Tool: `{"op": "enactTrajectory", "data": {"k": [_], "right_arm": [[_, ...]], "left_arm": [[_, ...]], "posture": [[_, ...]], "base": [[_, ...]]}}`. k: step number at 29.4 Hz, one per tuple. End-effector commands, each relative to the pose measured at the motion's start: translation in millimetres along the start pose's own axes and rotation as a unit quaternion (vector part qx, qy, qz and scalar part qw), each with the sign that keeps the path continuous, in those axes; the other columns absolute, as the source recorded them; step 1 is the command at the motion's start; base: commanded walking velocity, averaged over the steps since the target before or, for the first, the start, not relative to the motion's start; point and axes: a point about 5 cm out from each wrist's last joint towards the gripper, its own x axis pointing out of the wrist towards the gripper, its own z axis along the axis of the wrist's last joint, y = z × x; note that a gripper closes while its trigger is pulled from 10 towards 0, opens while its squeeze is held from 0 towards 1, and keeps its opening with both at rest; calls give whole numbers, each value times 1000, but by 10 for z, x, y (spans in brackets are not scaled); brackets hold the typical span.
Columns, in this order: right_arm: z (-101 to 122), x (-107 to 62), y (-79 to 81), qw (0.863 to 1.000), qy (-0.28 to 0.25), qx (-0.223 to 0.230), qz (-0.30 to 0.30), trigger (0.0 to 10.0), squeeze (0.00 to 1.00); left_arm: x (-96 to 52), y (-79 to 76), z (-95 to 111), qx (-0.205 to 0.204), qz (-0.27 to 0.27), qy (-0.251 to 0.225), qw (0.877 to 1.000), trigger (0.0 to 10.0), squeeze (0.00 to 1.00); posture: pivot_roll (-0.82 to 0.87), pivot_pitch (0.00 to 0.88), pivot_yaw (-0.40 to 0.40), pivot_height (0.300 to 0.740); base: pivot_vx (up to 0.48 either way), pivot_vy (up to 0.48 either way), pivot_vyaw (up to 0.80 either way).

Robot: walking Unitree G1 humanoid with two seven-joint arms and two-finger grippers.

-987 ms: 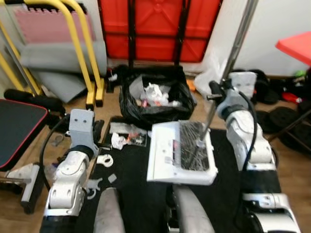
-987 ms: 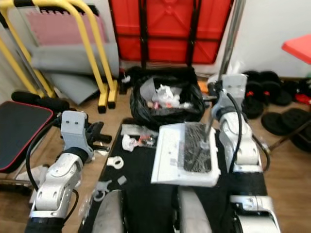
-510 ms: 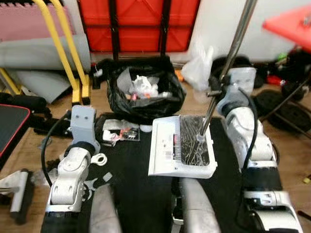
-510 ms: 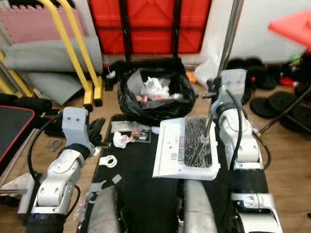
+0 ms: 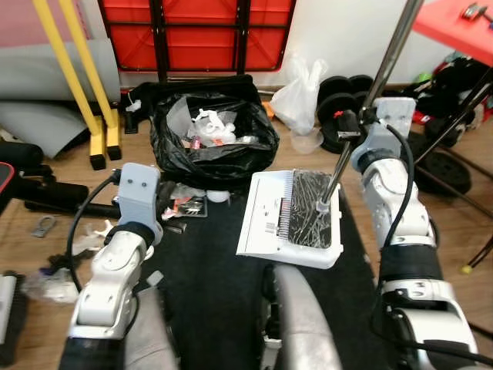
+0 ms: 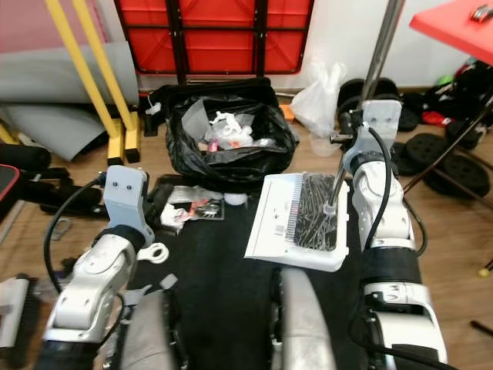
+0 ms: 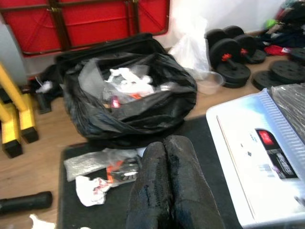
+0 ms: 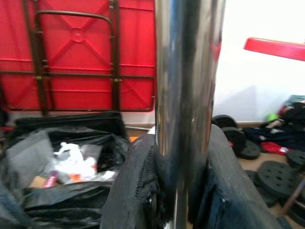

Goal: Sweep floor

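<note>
Right claw (image 8: 178, 191) is clamped on the steel pole (image 8: 186, 95) of the white dustpan (image 5: 289, 220), which hangs above the black mat (image 5: 216, 285) at 5 o'clock from the black trash bag (image 5: 212, 139). Left claw (image 7: 167, 186) is pressed together, holding nothing, at 7 o'clock from the bag.

White dustpan (image 5: 289, 220) hanging above black mat (image 5: 216, 285), tilted, holding dark debris. Metal pole (image 5: 368, 100) rising from dustpan, passing right gripper (image 5: 348, 132). Black trash bag (image 5: 212, 139) sitting open behind mat. Wrappers (image 5: 182, 208) lying beside left arm (image 5: 115, 262).
</note>
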Motion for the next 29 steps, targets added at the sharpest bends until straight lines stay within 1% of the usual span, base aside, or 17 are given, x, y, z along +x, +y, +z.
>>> {"op": "enactTrajectory", "data": {"k": [1,2,3,4,5,6,7,8,9,10,11,14,19,20,22,24,29], "right_arm": [[281,59,-76,997,-70,3,-14,10000,0],[398,131,-127,996,-89,-4,-25,10000,0],[398,131,-127,996,-89,-4,-25,10000,0],[549,204,-206,993,-113,-18,-40,10000,0],[549,204,-206,993,-113,-18,-40,10000,0],[678,250,-293,990,-131,-24,-56,10000,0],[678,250,-293,990,-131,-24,-56,10000,0],[763,279,-377,987,-141,-32,-69,10000,0],[763,279,-377,987,-141,-32,-69,10000,0],[794,292,-444,985,-146,-41,-79,10000,0],[771,294,-487,985,-142,-47,-84,10000,0],[730,297,-511,985,-137,-53,-87,10000,0],[407,264,-463,990,-96,-78,-69,10000,0],[407,264,-463,990,-96,-78,-69,10000,0],[241,241,-434,993,-74,-75,-59,10000,0],[183,228,-423,994,-66,-73,-55,10000,0],[-6,202,-356,998,-41,-43,-34,10000,0]], "left_arm": [[-17,-88,6,-10,-38,2,999,10000,0],[-41,-126,23,-15,-51,2,999,10000,0],[-41,-126,23,-15,-51,2,999,10000,0],[-75,-148,28,-17,-61,5,998,10000,0],[-75,-148,28,-17,-61,5,998,10000,0],[-122,-156,26,-18,-68,8,998,10000,0],[-122,-156,26,-18,-68,8,998,10000,0],[-175,-158,18,-18,-72,12,997,10000,0],[-175,-158,18,-18,-72,12,997,10000,0],[-237,-155,11,-19,-73,16,997,10000,0],[-293,-150,7,-22,-73,19,997,10000,0],[-329,-147,5,-23,-73,21,997,10000,0],[-449,-135,21,-26,-72,29,997,10000,0],[-449,-135,21,-26,-72,29,997,10000,0],[-494,-134,34,-33,-71,32,996,10000,0],[-520,-135,39,-36,-71,34,996,10000,0],[-587,-136,59,-44,-74,41,995,10000,0]], "posture": [[-76,178,-121,513],[-67,196,-118,508],[-67,196,-118,508],[-58,221,-115,503],[-58,221,-115,503],[-49,240,-113,499],[-49,240,-113,499],[-42,251,-111,494],[-42,251,-111,494],[-32,260,-108,489],[-27,278,-104,484],[-26,283,-103,479],[-19,327,-97,459],[-19,327,-97,459],[-21,349,-94,449],[-22,358,-92,444],[-17,380,-90,424]], "base": [[0,0,0],[0,0,0],[0,0,0],[0,0,0],[0,0,0],[0,0,0],[0,0,0],[0,0,0],[0,0,0],[0,0,0],[0,0,0],[0,0,0],[0,0,0],[0,0,0],[0,0,0],[0,0,0],[0,0,0]]}}
